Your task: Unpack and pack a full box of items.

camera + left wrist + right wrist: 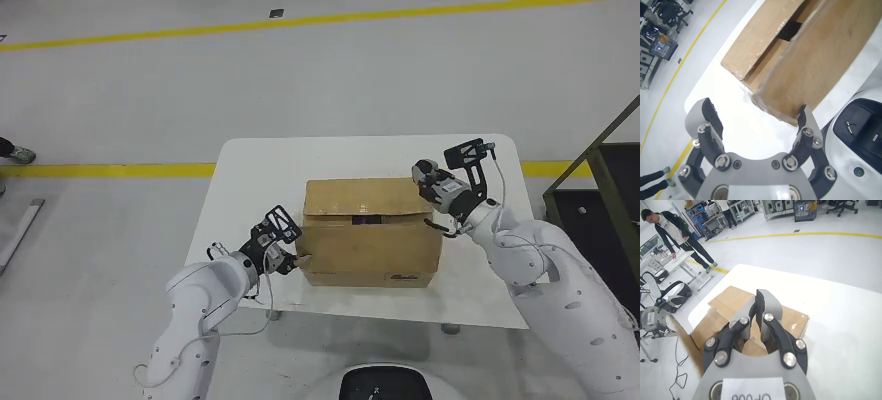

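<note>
- A brown cardboard box (365, 225) sits near the middle of a white table with rounded corners (260, 180). Its top flaps are folded down but do not quite meet.
- A narrow dark gap (365, 218) runs between the flaps. In the left wrist view the same gap (791, 30) shows brown inner flaps with a black patch between them, so whatever the box (800, 62) holds is hidden.
- The left gripper (292, 238) is at the near left corner of the box, low over the table (730, 106).
- In its own view the left gripper (757, 106) has its fingers spread wide and grips nothing. One ribbed black pad (801, 117) touches the bottom corner of the box, and the other stands apart over bare tabletop.
- The right gripper (425, 175) hangs over the far right corner of the box.
- From its wrist, the right gripper (758, 298) has its fingers drawn together to a thin slit, with nothing seen between them. They block the part of the flaps just behind them, so I cannot tell whether the tips touch the cardboard (728, 298).
- The right wrist view also shows the left gripper (668, 330) farther off, at the box's opposite side, and bare table (829, 306) beyond the box.
- Around the table is pale floor marked with yellow lines (300, 20). A dark metal frame (600, 170) is cut off at the right edge of the top view.
- The box's far end runs out of the left wrist view.
</note>
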`<action>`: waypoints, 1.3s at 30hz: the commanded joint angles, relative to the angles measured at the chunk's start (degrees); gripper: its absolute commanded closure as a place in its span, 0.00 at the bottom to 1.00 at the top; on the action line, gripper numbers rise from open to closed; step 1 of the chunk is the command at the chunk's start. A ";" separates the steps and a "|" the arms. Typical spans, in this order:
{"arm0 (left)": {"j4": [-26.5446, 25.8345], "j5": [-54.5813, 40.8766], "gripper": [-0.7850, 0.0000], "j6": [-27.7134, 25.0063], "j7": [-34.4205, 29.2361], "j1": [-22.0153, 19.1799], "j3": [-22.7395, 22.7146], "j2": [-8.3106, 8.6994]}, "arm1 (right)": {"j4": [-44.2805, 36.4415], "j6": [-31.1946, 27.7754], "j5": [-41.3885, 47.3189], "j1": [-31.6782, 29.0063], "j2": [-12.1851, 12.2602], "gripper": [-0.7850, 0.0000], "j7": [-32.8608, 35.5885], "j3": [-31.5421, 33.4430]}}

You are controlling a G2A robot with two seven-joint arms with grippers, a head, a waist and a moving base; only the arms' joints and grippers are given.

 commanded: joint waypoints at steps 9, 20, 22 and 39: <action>5.14 1.20 0.00 2.80 -1.94 -4.52 5.08 -0.43 | 0.80 -0.01 -13.84 -3.37 0.02 1.00 -6.11 -3.15; 5.15 2.20 0.00 2.56 -2.79 -3.17 4.02 0.23 | 9.09 4.64 -20.47 0.10 -2.11 1.00 -7.87 -13.07; 5.15 1.85 0.00 2.77 -2.55 -2.93 3.81 0.30 | 10.20 5.08 -20.40 0.77 -2.49 1.00 -7.40 -14.13; 2.50 9.40 0.00 8.34 1.89 0.16 0.89 1.33 | 13.04 6.25 -20.99 2.31 -4.05 1.00 -7.10 -16.12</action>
